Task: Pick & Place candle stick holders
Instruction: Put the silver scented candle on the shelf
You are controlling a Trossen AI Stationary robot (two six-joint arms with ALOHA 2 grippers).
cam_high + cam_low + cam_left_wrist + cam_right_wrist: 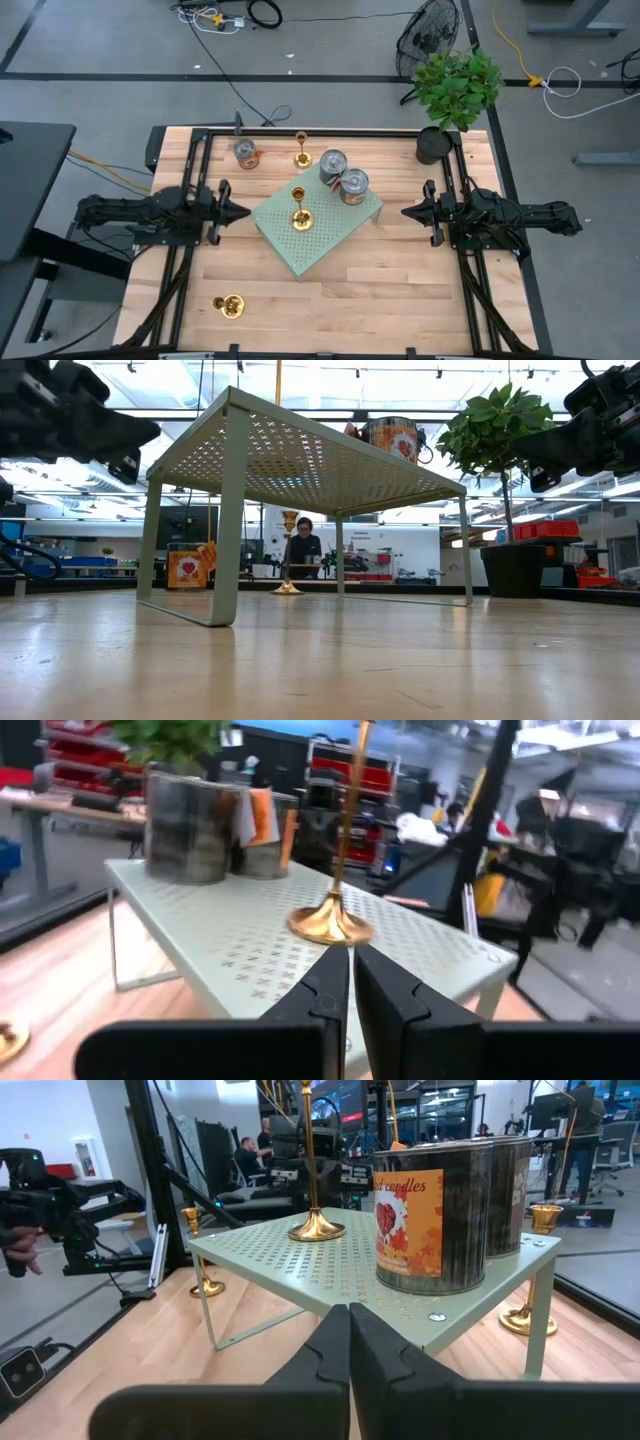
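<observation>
Both claws closed and empty, left claw (243, 211) and right claw (407, 212) flanking the shelf (330, 240) on the desk (400, 300), one holder (299, 217) upright on the shelf between them, another (302, 156) standing behind it, a third (231, 305) standing near the front-left.

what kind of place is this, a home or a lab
Likely a robotics lab or workshop: a wooden bench with two arms, cables on a bare floor, and red storage racks behind.

One word reads — "candles", on the orange label of a tin can (432, 1220).
</observation>
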